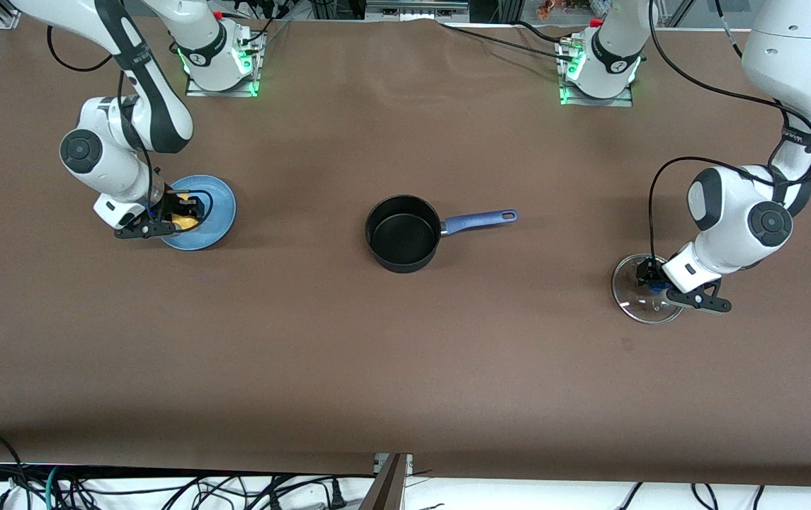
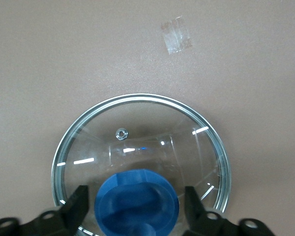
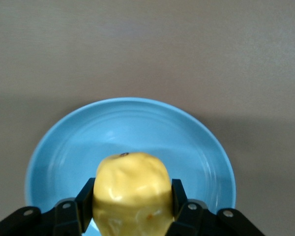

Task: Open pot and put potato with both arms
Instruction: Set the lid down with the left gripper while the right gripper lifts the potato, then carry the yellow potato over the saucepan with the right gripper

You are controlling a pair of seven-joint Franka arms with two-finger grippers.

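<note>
The black pot (image 1: 404, 234) stands open at the table's middle, its blue handle (image 1: 479, 220) pointing toward the left arm's end. Its glass lid (image 1: 642, 297) lies flat on the table at the left arm's end. My left gripper (image 1: 649, 280) is low over the lid. In the left wrist view the gripper (image 2: 136, 191) is open, its fingers on either side of the lid's blue knob (image 2: 137, 206) with a small gap on each side. My right gripper (image 1: 182, 216) is shut on the yellow potato (image 3: 132, 177) over the blue plate (image 3: 137, 123).
The blue plate (image 1: 217, 205) sits at the right arm's end of the table. A small piece of clear tape (image 2: 176, 35) is stuck to the brown table cover near the lid. Cables hang along the table edge nearest the front camera.
</note>
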